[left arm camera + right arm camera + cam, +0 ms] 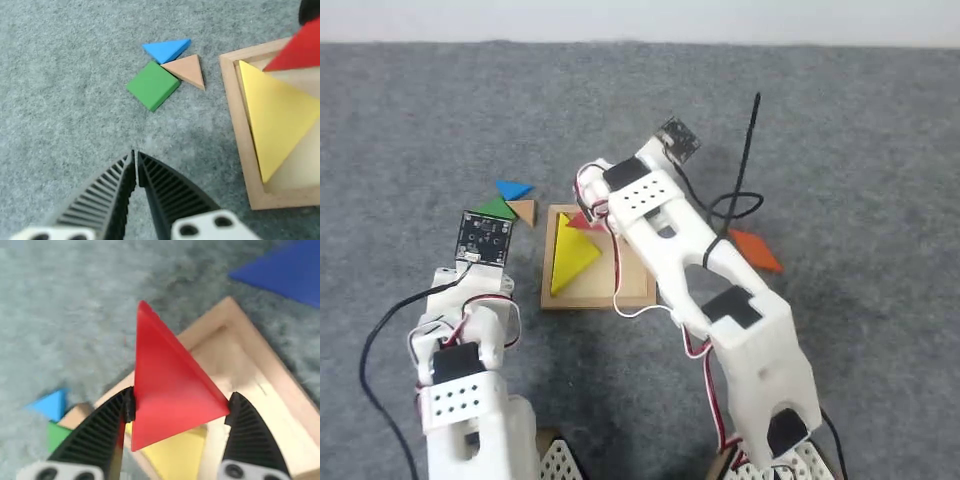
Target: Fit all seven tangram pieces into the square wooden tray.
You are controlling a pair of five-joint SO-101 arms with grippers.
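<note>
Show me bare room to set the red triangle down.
Free: the tray floor between the yellow triangle and the opposite wall; carpet ahead of the left gripper. Crowded: green square, blue triangle and tan triangle bunched beside the tray.

No writing, number or sign could be read — not on the wooden tray (590, 300), the red triangle (170, 385) or the other tangram pieces (153, 85), nor on the arms' white housings (760, 350).

Bright, even, diffuse light falls across everything, leaving only faint, soft shadows.
</note>
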